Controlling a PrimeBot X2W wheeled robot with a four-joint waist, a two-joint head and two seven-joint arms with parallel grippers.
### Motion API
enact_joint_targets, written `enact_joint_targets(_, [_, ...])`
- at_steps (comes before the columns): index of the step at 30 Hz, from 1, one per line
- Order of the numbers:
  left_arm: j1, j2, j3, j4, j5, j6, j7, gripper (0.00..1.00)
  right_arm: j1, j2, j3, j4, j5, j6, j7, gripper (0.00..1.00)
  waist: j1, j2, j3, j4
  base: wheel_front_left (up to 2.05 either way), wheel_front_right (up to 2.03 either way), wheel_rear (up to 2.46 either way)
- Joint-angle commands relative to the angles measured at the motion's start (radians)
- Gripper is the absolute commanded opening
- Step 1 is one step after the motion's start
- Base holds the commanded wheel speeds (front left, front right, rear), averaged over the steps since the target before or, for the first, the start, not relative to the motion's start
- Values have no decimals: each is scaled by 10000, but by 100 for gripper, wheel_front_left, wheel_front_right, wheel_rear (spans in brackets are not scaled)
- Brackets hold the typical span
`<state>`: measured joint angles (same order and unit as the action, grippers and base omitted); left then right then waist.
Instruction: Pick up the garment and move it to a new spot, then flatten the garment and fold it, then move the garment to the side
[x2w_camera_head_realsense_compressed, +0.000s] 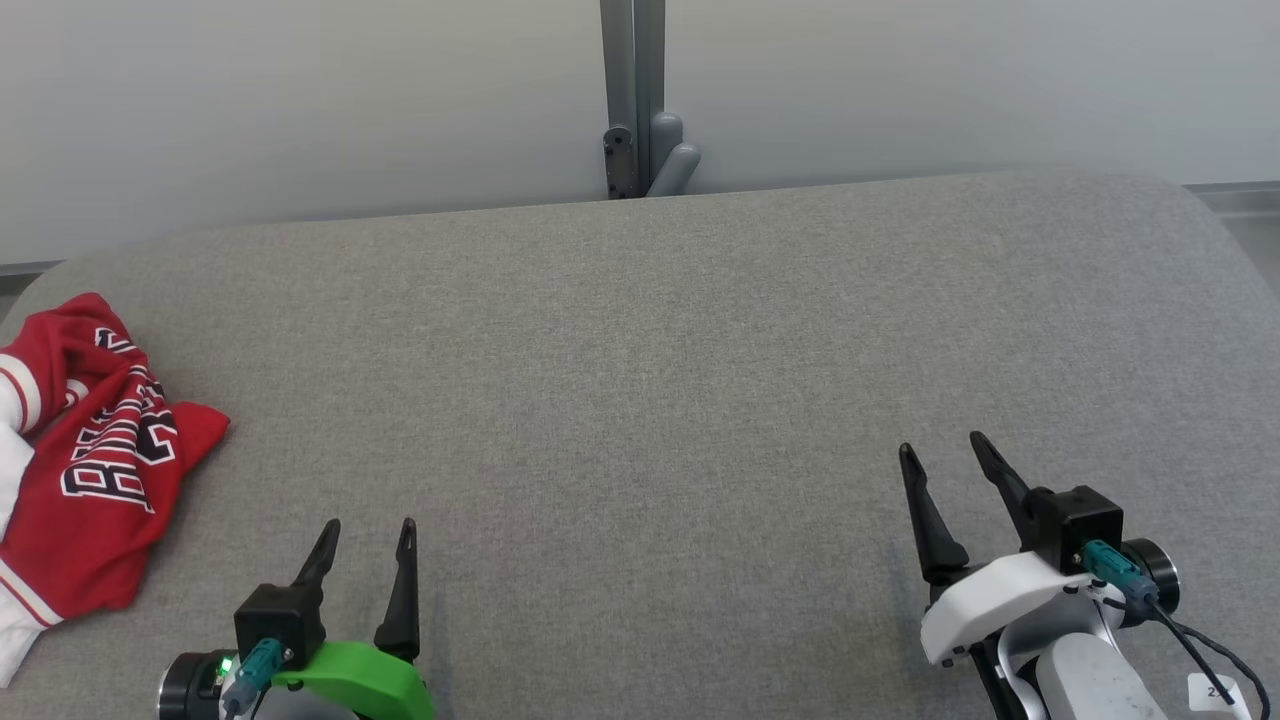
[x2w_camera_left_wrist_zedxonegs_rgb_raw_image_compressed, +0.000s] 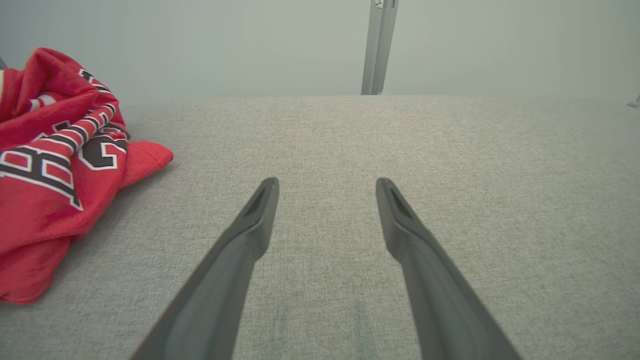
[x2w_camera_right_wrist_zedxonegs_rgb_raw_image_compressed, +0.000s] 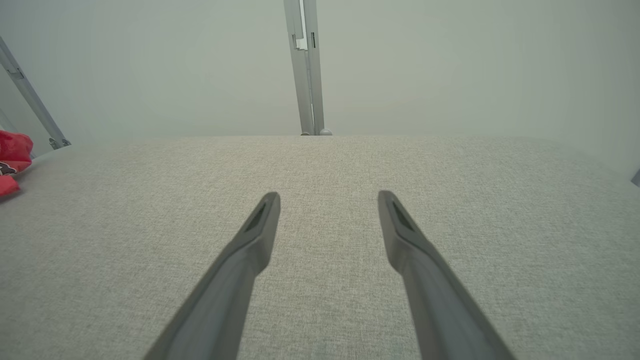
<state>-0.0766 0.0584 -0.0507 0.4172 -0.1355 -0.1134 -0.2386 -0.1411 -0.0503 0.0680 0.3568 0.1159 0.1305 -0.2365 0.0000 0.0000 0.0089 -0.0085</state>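
Note:
A crumpled red garment (x2w_camera_head_realsense_compressed: 95, 460) with white and black lettering lies in a heap at the left edge of the grey padded table (x2w_camera_head_realsense_compressed: 660, 360). The left wrist view has the garment (x2w_camera_left_wrist_zedxonegs_rgb_raw_image_compressed: 55, 170) at its left side, and a red scrap of the garment (x2w_camera_right_wrist_zedxonegs_rgb_raw_image_compressed: 11, 162) peeks in at the right wrist view's left edge. My left gripper (x2w_camera_head_realsense_compressed: 370, 525) stands open near the front left, to the right of the heap and apart from it, holding nothing; its gap (x2w_camera_left_wrist_zedxonegs_rgb_raw_image_compressed: 326, 184) spans bare fabric. My right gripper (x2w_camera_head_realsense_compressed: 940, 448) is open and empty at the front right, also over bare fabric (x2w_camera_right_wrist_zedxonegs_rgb_raw_image_compressed: 328, 197).
A grey metal post (x2w_camera_head_realsense_compressed: 635, 95) with a bracket rises behind the table's far edge against a pale wall. The table's corners are rounded, and its left edge runs under the garment. A slanted grey strut (x2w_camera_right_wrist_zedxonegs_rgb_raw_image_compressed: 30, 100) shows beyond the far left corner.

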Motion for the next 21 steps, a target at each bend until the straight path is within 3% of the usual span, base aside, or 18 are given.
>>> enact_joint_targets(1, [-158,34,27,-10,242,48,-101,100,-123,-26,0,11,-253,3,-104,100,0,0,2,-1,0,0,0])
enact_joint_targets(13, [-153,3,29,79,1004,11,-292,100,-145,-22,48,48,-1098,2,-312,100,0,0,16,25,0,0,0])
enact_joint_targets(21, [-95,-20,113,55,967,10,-274,100,-101,-16,64,1,-1052,2,-295,100,0,0,-10,100,0,0,0])
